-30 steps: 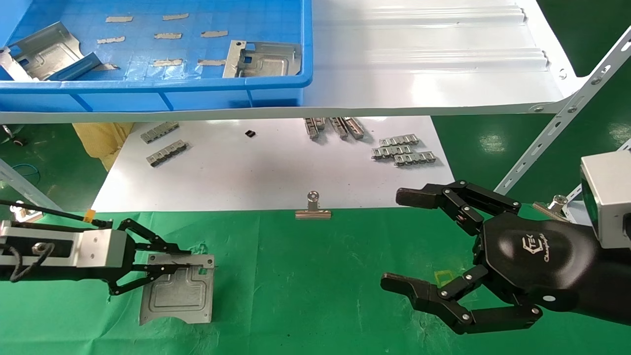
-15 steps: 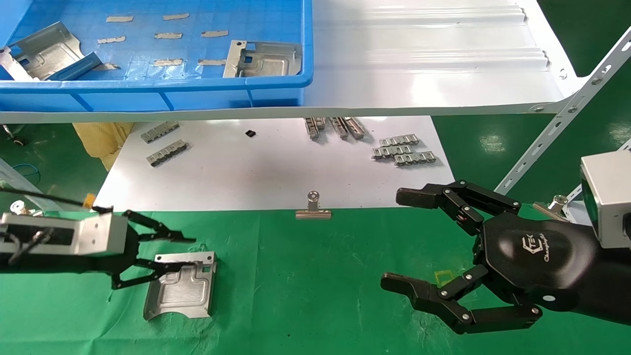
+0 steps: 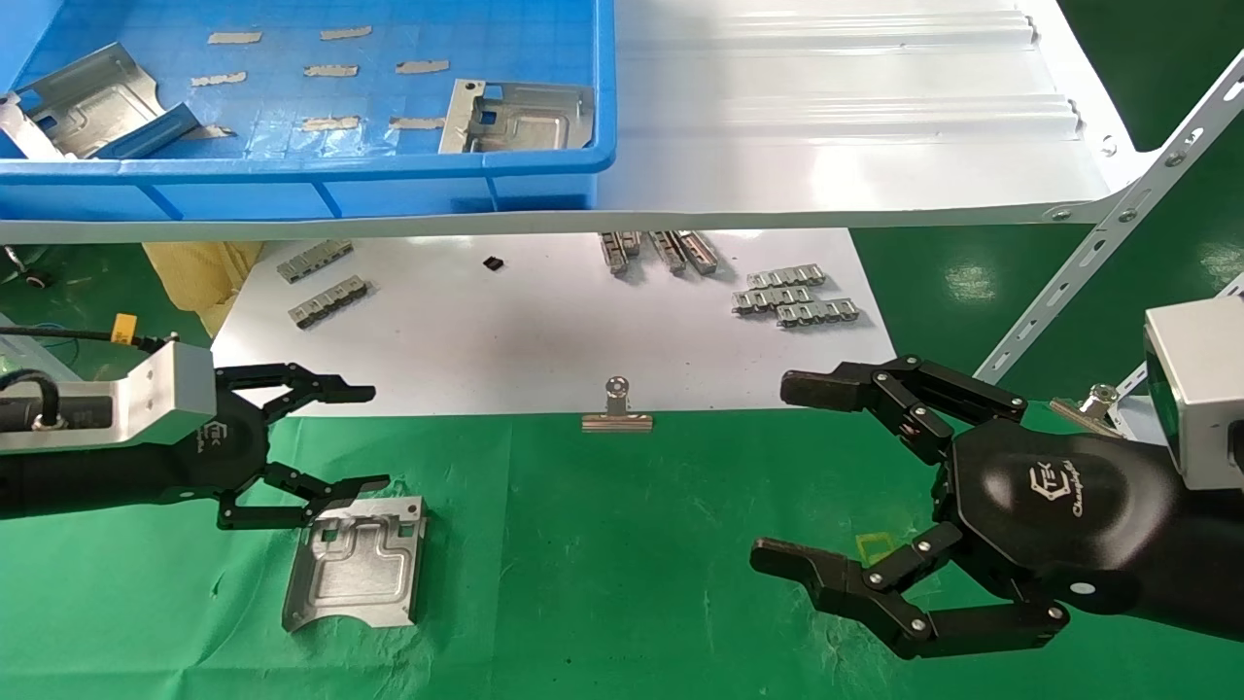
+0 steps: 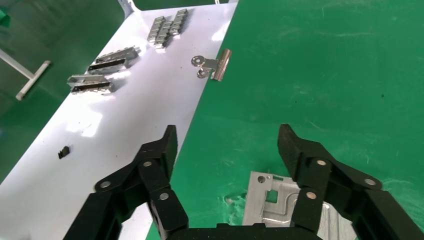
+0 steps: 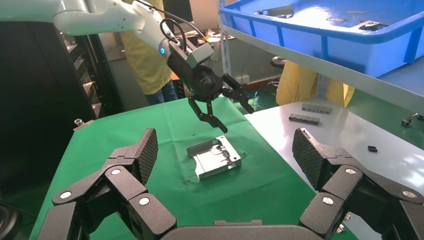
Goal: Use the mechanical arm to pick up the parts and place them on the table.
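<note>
A silver stamped plate [image 3: 357, 561] lies flat on the green cloth table [image 3: 603, 544] at the front left; it also shows in the left wrist view [image 4: 277, 205] and the right wrist view [image 5: 215, 157]. My left gripper [image 3: 364, 437] is open and empty, raised just above and behind the plate's far edge. Two more plates lie in the blue bin [image 3: 311, 175]: one at its left end [image 3: 87, 102], one near its right end [image 3: 520, 115]. My right gripper [image 3: 787, 472] hangs open and empty over the cloth at the right.
A white ribbed shelf [image 3: 846, 117] carries the bin. A white sheet [image 3: 525, 331] behind the cloth holds small linked silver strips [image 3: 792, 297] and a binder clip [image 3: 617, 408] at its front edge. A slotted metal strut [image 3: 1118, 224] slants at the right.
My left gripper let go of the plate, opened wide and lifted back toward the white sheet. The plate settled flat on the cloth. The right arm has not moved.
</note>
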Controlling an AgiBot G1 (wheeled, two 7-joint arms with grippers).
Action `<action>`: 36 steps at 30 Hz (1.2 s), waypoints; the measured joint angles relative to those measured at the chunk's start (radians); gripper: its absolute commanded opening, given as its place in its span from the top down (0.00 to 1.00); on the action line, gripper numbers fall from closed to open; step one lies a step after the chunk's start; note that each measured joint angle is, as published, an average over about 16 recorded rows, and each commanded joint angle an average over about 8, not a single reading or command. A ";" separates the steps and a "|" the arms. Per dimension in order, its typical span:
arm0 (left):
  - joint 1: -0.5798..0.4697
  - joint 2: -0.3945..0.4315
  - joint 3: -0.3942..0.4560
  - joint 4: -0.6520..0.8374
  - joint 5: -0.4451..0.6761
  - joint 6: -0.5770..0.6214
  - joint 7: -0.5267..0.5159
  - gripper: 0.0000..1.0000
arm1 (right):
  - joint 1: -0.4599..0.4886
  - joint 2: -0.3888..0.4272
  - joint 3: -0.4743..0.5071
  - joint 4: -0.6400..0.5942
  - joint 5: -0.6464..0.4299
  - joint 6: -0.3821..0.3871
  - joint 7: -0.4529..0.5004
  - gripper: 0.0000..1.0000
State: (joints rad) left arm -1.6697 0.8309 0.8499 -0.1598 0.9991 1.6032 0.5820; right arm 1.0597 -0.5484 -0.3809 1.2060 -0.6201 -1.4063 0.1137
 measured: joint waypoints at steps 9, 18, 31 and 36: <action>0.043 -0.016 -0.043 -0.090 -0.014 -0.009 -0.055 0.00 | 0.000 0.000 0.000 0.000 0.000 0.000 0.000 0.00; 0.130 -0.048 -0.126 -0.253 -0.055 -0.025 -0.168 0.00 | 0.000 0.000 0.000 0.000 0.000 0.000 0.000 0.00; 0.261 -0.097 -0.252 -0.499 -0.115 -0.048 -0.338 0.00 | 0.000 0.000 0.000 0.000 0.000 0.000 0.000 0.00; 0.312 -0.115 -0.300 -0.594 -0.138 -0.057 -0.403 0.00 | 0.000 0.000 0.000 0.000 0.000 0.000 0.000 0.00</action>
State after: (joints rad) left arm -1.3578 0.7156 0.5501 -0.7534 0.8607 1.5461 0.1789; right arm 1.0597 -0.5484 -0.3809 1.2059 -0.6201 -1.4063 0.1137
